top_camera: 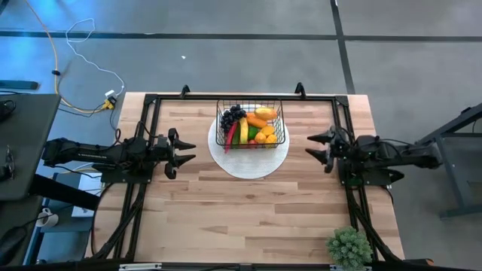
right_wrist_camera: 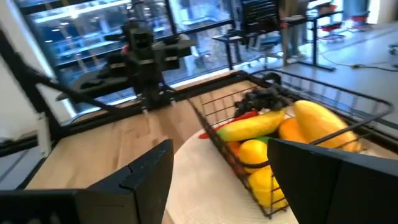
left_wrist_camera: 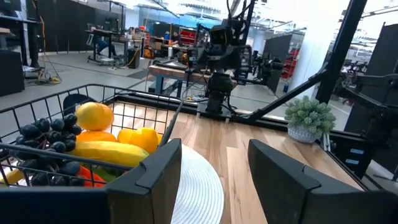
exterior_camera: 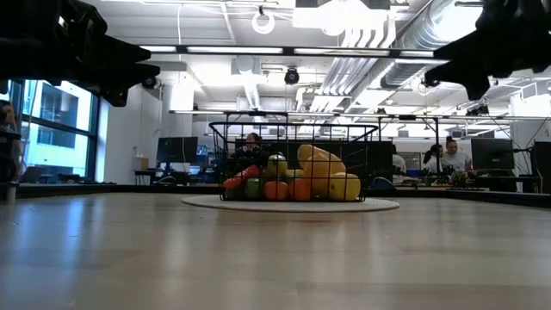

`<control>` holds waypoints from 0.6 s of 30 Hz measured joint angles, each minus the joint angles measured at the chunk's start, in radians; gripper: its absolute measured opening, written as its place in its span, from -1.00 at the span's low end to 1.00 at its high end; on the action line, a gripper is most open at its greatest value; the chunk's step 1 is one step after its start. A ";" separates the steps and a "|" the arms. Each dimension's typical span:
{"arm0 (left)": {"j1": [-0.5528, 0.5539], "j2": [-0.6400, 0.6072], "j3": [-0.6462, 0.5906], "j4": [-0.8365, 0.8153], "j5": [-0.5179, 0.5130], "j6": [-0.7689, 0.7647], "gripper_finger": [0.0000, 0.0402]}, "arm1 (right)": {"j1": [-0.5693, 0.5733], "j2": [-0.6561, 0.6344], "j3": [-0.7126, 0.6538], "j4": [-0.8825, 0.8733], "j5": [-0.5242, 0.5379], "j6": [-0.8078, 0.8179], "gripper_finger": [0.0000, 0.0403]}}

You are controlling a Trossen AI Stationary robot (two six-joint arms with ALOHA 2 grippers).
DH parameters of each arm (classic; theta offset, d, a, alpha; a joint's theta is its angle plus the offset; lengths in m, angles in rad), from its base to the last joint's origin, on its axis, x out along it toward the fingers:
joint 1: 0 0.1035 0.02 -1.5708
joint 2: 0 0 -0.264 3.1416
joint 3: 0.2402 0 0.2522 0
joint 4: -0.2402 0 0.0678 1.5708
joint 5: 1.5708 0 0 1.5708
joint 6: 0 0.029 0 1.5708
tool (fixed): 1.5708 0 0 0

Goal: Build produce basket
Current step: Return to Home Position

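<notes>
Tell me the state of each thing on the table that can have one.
Basket, upright on the plate, full of produce.
Produce, piled inside the basket.
Plate, flat on the table under the basket.
Left hand, open, empty, clear of the basket.
Right hand, open, empty, clear of the basket.
Plant, upright at a table corner.

No legible text, label, brand, number or sign in any view.
</notes>
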 joint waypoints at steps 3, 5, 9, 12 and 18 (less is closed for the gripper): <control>0.000 0.000 0.000 0.000 0.000 0.000 -0.13 | 0.000 -0.037 -0.040 0.010 -0.037 -0.016 0.19; 0.000 0.000 0.000 0.000 0.000 0.000 -0.13 | 0.000 -0.066 -0.067 0.012 -0.048 -0.019 0.19; 0.000 0.000 0.000 0.000 0.000 0.000 -0.13 | 0.000 -0.117 -0.103 0.019 -0.071 -0.011 0.19; 0.000 0.000 0.000 0.000 0.000 0.000 -0.13 | 0.000 -0.110 -0.116 0.022 -0.072 -0.011 0.19; 0.000 0.000 0.000 -0.001 0.003 0.000 -0.13 | 0.000 -0.109 -0.148 0.046 -0.094 0.014 0.19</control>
